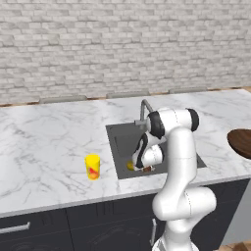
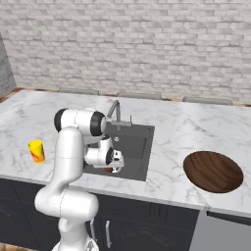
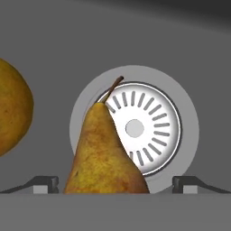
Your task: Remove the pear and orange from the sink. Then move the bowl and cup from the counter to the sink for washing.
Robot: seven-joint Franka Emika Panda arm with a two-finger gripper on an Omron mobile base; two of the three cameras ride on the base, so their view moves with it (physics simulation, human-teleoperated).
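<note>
Gripper [image 3: 115, 185] wide open, tips flanking pear [image 3: 106, 155] at lower centre, not gripping. Orange [image 3: 11, 113] at left edge. Drain [image 3: 135, 128] behind pear in sink [image 3: 180, 54].

Kitchen, simulated render. White marble desk [image 1: 44, 147] standing free of the walls, dark cabinet fronts [image 1: 98, 220] with metal handles below. Dark grey sink [image 2: 139, 142] recessed in desk, grey metal faucet [image 2: 115, 109] at back edge, round steel drain [image 3: 144, 128] in basin floor. Pale brick wall [image 1: 122, 44] behind. Kitchenware and fruit about: yellow cup [image 1: 92, 166], brown wooden bowl [image 2: 213, 171] on desk, pear [image 3: 106, 158] and orange [image 3: 11, 113] in basin
</note>
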